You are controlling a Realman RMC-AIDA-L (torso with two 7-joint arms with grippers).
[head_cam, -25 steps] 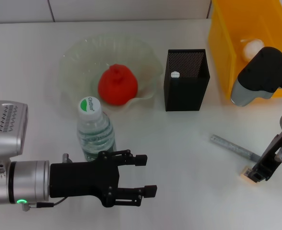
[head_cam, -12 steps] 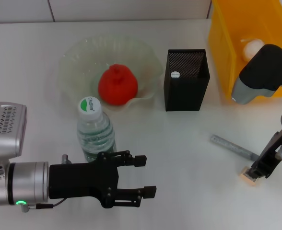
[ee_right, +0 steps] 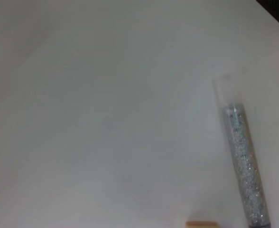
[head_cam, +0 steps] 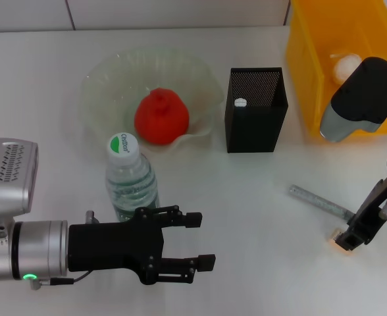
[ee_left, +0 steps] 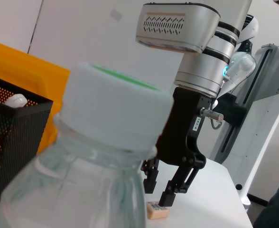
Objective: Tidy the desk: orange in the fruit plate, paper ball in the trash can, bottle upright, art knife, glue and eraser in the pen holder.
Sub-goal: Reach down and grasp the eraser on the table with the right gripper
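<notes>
The bottle (head_cam: 131, 179) stands upright, close in the left wrist view (ee_left: 106, 142). My left gripper (head_cam: 200, 241) is open and empty just in front of it. The orange (head_cam: 162, 117) lies in the fruit plate (head_cam: 108, 72). The glue's white end (head_cam: 240, 103) shows inside the pen holder (head_cam: 256, 125). The paper ball (head_cam: 347, 64) is in the trash can (head_cam: 312, 52). The art knife (head_cam: 320, 202) lies on the table. My right gripper (head_cam: 350, 238) is open, just above the eraser (head_cam: 337, 236), fingers either side of it; the left wrist view shows the eraser (ee_left: 157, 210) below this gripper (ee_left: 161, 192).
The white table's back edge meets a tiled wall. The right arm's grey wrist camera hangs in front of the trash can. The right wrist view shows the art knife (ee_right: 244, 166) and a sliver of the eraser (ee_right: 202, 224).
My right gripper has shifted slightly over the eraser and now covers more of it. The left arm and the bottle have not moved.
</notes>
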